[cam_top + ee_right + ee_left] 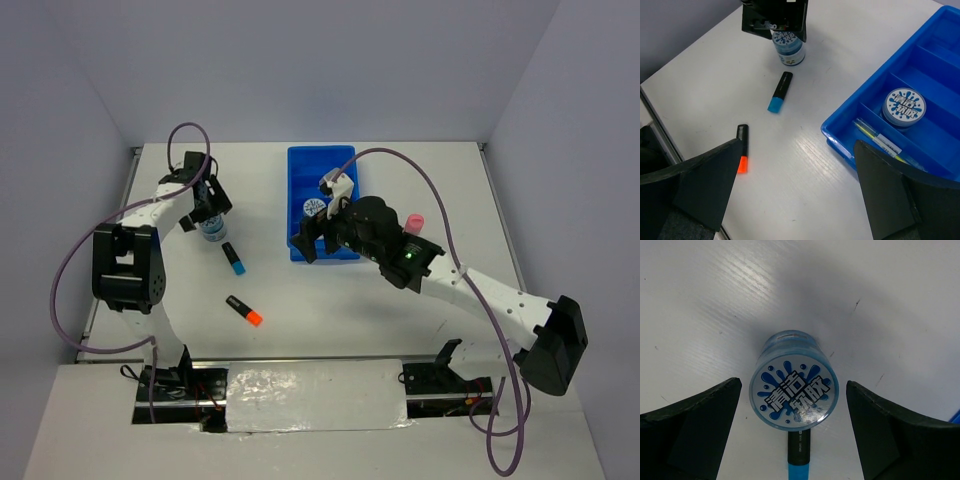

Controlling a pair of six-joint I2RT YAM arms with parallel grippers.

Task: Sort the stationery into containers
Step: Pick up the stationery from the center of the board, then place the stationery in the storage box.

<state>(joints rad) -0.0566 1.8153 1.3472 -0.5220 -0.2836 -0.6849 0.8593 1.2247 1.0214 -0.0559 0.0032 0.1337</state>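
A round blue tub with a patterned lid [793, 387] stands on the table [400, 310] between the open jaws of my left gripper [211, 215], untouched; it also shows in the right wrist view [788, 47]. A black marker with a blue end [234, 259] lies just near of it. A black marker with an orange end [244, 310] lies nearer. The blue tray [318, 165] holds a second tub [903, 107] and thin pale sticks [880, 141]. My right gripper [326, 240] is open and empty over the tray's near end. A pink cylinder [414, 222] stands right of the tray.
The right arm [480, 290] stretches from the near right across to the tray. Purple cables [70, 270] loop beside both arms. Grey walls close the table at the back and both sides.
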